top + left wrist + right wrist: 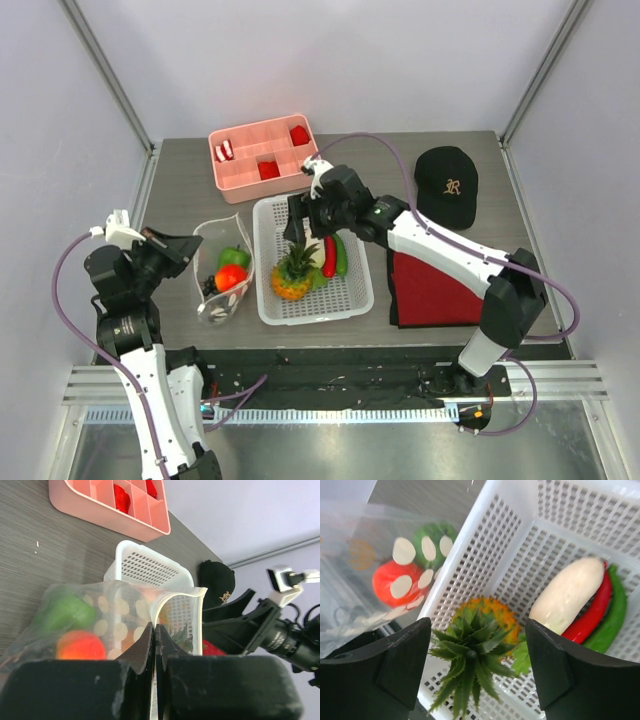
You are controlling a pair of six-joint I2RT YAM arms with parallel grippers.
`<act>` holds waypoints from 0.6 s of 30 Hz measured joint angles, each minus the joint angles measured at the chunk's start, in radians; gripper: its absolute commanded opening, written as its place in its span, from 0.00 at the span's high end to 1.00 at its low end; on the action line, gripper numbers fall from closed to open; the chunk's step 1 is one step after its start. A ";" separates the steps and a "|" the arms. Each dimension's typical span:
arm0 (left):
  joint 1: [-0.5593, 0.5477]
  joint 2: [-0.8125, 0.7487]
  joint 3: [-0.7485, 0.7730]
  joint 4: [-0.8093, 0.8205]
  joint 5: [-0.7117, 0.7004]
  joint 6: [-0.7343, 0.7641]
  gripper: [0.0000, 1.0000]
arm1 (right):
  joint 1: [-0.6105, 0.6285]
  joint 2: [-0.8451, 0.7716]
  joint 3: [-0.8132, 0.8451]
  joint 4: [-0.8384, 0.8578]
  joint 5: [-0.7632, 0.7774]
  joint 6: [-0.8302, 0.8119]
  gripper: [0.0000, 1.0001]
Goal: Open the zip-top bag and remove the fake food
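The zip-top bag [222, 275] lies open left of the white basket [352, 295], holding a green fruit [234, 257], an orange-red tomato [231, 277] and dark grapes [210, 287]. My left gripper [188, 251] is shut on the bag's rim [161, 605]; its fingers [145, 645] pinch the edge. My right gripper [297, 231] is open and empty, hovering over the pineapple [293, 277], which stands in the basket. In the right wrist view its crown [470, 655] sits between my open fingers [402, 672]. A whitish piece [567, 595], a red pepper [596, 611] and a green pepper [612, 615] lie in the basket.
A pink compartment tray [262, 150] with red pieces stands at the back. A black cap [446, 183] lies at the back right and a red cloth [432, 287] right of the basket. Grey walls enclose the table.
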 measured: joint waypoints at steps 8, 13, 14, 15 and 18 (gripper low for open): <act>0.000 0.002 0.042 0.001 -0.051 -0.002 1.00 | 0.000 0.000 0.195 -0.116 0.159 -0.096 0.11; 0.000 0.006 0.040 0.013 -0.053 -0.002 1.00 | 0.021 -0.002 0.293 -0.130 0.128 -0.092 0.18; 0.000 0.007 0.034 0.015 -0.052 -0.002 1.00 | 0.040 -0.002 0.314 -0.131 0.122 -0.089 0.23; 0.000 0.009 0.027 0.016 -0.052 -0.002 1.00 | 0.067 0.000 0.336 -0.131 0.119 -0.086 0.32; 0.000 0.013 0.010 0.017 -0.053 -0.003 1.00 | 0.176 0.017 0.422 -0.123 0.113 -0.067 0.53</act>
